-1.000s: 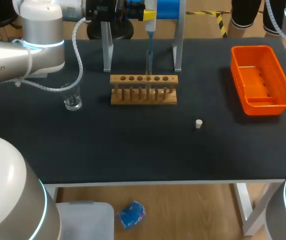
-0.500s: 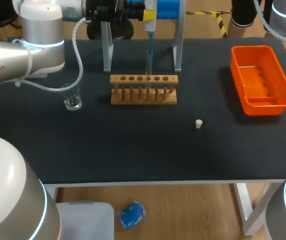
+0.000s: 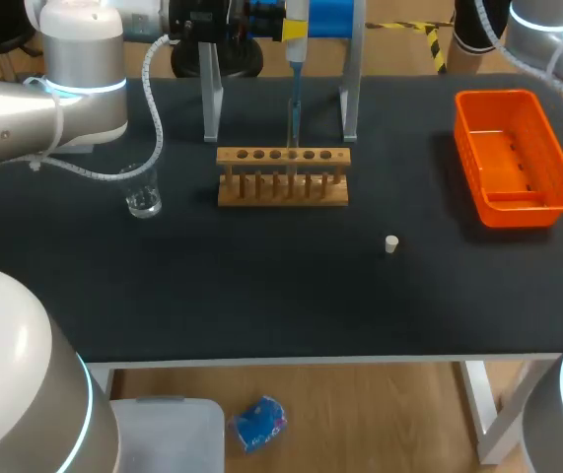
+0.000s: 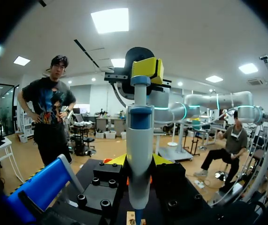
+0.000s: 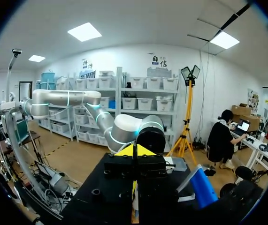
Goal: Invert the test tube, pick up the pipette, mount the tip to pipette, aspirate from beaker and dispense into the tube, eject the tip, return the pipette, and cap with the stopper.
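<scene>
With the pipette (image 4: 139, 140) gripped from both sides by the left hand (image 4: 139, 161), its tip down in the test tube in the rack (image 3: 282, 187), and the right hand (image 5: 134, 152) pinched closed on nothing, the pipette could be snagged on the test tube if lifted askew.

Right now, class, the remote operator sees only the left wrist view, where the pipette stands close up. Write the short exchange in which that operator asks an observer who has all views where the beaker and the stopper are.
Operator: I see only the pipette up close. Where is the beaker?
Observer: The beaker stands on the table, left of the wooden rack and apart from it.
Operator: And the stopper?
Observer: The stopper sits alone, nearer the front edge than the rack and to its right, short of the orange bin.
</scene>
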`<state>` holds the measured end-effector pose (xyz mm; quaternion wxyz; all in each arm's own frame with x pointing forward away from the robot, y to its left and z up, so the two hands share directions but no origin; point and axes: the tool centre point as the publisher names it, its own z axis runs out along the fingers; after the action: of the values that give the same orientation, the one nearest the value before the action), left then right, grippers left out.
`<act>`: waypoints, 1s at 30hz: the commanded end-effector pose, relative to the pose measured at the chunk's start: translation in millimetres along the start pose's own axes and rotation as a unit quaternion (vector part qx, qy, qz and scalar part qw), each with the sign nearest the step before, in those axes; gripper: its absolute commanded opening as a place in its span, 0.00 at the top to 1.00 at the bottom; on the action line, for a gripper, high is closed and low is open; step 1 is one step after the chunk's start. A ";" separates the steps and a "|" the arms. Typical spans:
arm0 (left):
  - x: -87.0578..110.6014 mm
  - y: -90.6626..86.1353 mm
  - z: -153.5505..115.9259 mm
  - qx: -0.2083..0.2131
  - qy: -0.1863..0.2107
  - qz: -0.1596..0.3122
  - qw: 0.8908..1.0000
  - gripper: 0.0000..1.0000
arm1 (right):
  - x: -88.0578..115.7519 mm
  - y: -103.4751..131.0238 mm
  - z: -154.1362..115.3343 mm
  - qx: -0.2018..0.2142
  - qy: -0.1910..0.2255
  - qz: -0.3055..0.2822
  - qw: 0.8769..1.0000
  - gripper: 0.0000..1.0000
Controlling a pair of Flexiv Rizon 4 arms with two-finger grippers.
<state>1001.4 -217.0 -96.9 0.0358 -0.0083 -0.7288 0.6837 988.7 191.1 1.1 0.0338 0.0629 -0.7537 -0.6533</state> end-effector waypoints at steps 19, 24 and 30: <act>0.6 -0.3 0.1 0.000 -0.001 0.000 1.000 1.00 | -11.4 -5.6 7.7 -0.013 0.019 0.009 1.000 1.00; 0.6 -0.3 0.1 0.000 -0.001 0.000 1.000 1.00 | -11.6 -7.5 9.0 -0.017 0.022 0.012 1.000 1.00; 0.6 -0.3 0.1 0.000 -0.001 0.000 1.000 1.00 | -11.2 -9.0 9.9 -0.017 0.024 0.014 0.999 1.00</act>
<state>1001.3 -216.8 -98.1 0.0359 -0.0082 -0.7292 0.6833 996.5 200.7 -6.4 0.0595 0.0655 -0.7422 -0.6643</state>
